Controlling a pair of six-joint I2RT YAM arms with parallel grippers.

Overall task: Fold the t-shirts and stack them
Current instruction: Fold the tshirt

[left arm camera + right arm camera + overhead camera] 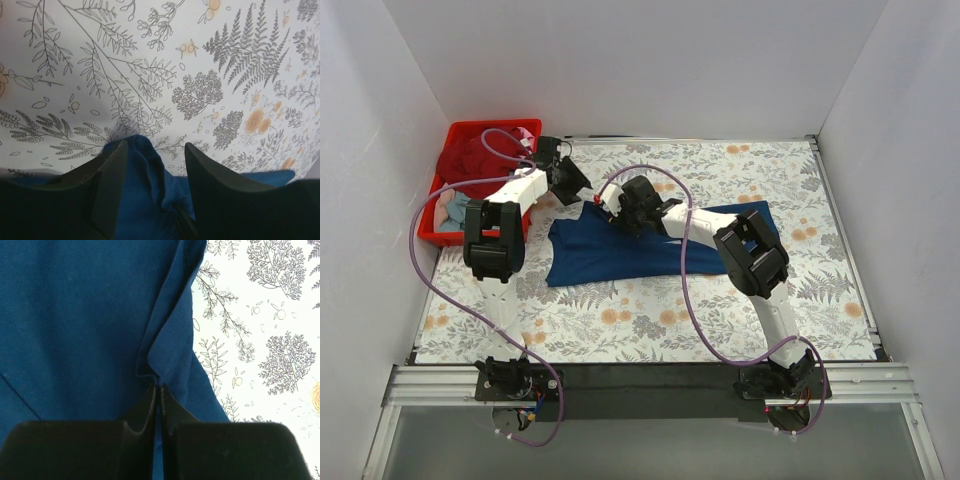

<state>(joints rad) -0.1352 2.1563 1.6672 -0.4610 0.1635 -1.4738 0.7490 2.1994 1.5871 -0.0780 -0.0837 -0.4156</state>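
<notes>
Being judged limp and light, the navy t-shirt (pixel 610 258) is pinched at its hem by the right tool (pixel 159 386); the left tool (pixel 151 147) is not yet gripping.

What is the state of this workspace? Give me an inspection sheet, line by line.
Surface: floral-print table cover, lying smooth.
Job's things: blue t-shirt spread across mid-table; dark red t-shirt and pale grey-blue cloth bunched in the red crate.
Clutter: red crate at the far left corner; nothing else seen.
Pincers: left pincer half open, closing over a bunch of the blue t-shirt; right pincer shut on a folded hem of it.
Cables: purple cable looped along each arm.
Surroundings: white walls on three sides; metal rail at the near edge.
</notes>
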